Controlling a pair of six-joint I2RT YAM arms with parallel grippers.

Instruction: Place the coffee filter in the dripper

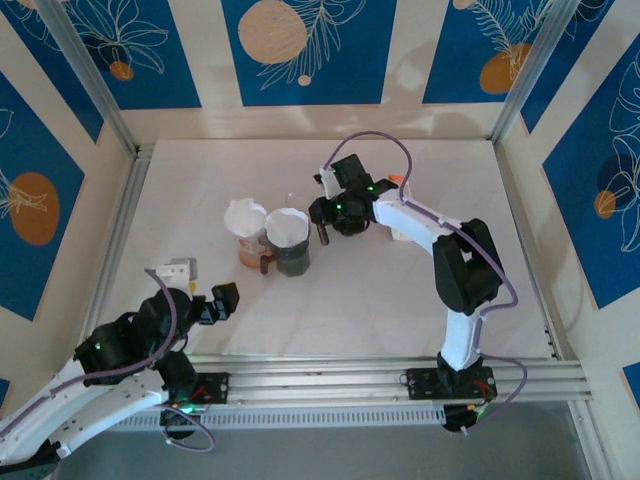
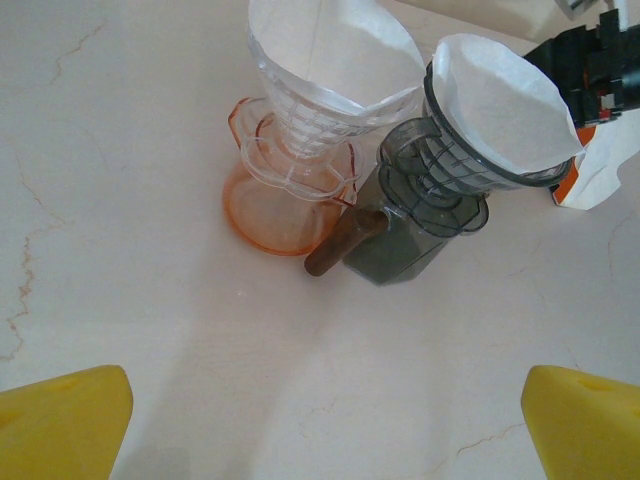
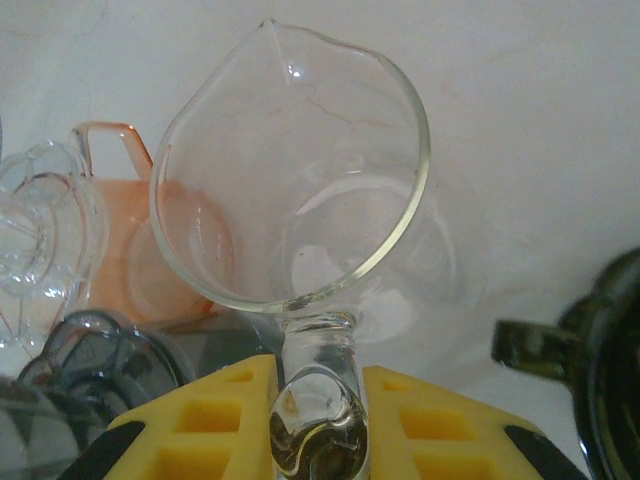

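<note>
A clear dripper (image 2: 310, 130) stands on an orange base (image 2: 265, 215) with a white coffee filter (image 2: 330, 45) in it. Beside it on the right, a dark grey dripper (image 2: 445, 175) on a dark server holds a second white filter (image 2: 500, 100). Both drippers sit mid-table (image 1: 270, 240). My left gripper (image 2: 328, 425) is open over bare table in front of them, yellow pads (image 2: 65, 420) wide apart. Just right of the drippers, my right gripper (image 3: 318, 385) is shut on the handle of a clear glass carafe (image 3: 300, 200), also seen from above (image 1: 322, 218).
A dark vessel with a stub handle (image 3: 590, 350) lies close to the right of the carafe. A white and orange packet (image 2: 600, 170) sits to the right, beyond my right gripper. Patterned walls and metal posts (image 1: 90, 80) enclose the white table (image 1: 380, 300).
</note>
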